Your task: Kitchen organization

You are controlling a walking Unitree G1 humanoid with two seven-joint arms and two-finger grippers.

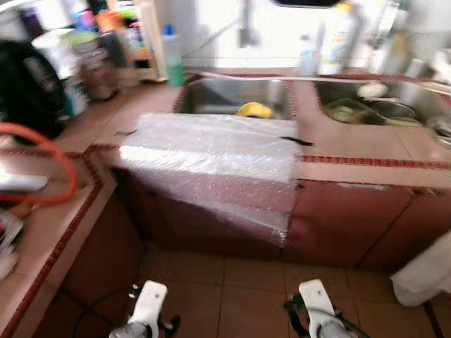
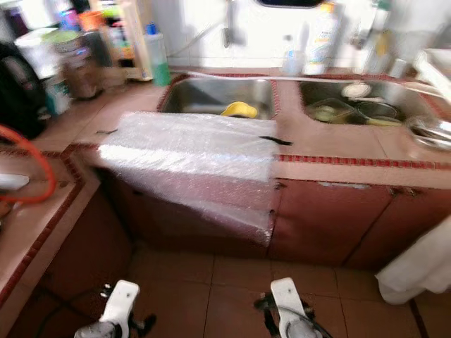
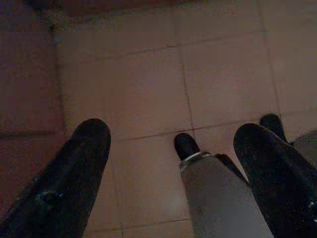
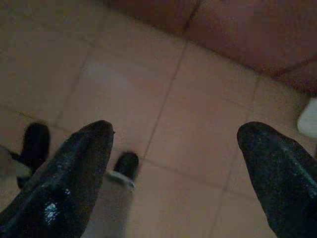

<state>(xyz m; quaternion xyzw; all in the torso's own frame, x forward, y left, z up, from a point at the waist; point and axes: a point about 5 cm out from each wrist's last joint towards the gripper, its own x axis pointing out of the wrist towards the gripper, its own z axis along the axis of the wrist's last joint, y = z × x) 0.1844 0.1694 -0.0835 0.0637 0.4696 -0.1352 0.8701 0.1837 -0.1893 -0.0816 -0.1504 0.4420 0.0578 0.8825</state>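
Observation:
A sheet of bubble wrap [image 1: 211, 155] lies on the tiled counter [image 1: 352, 141] in front of the left sink [image 1: 225, 95] and hangs down over the cabinet door. A yellow item [image 1: 255, 110] sits in that sink. The right sink [image 1: 394, 98] holds several dishes. Both arms hang low over the floor, the left arm [image 1: 146, 310] and the right arm [image 1: 317, 303] well below the counter. My left gripper [image 3: 171, 131] is open above the floor tiles, holding nothing. My right gripper [image 4: 176, 130] is also open and empty.
A side counter [image 1: 49, 225] runs along the left with an orange hose [image 1: 49, 165] and a black bulky item [image 1: 25, 84]. Bottles and jars [image 1: 171, 56] crowd the back left corner. A white cloth [image 1: 426, 274] hangs at the right. Tiled floor [image 1: 232, 289] lies ahead.

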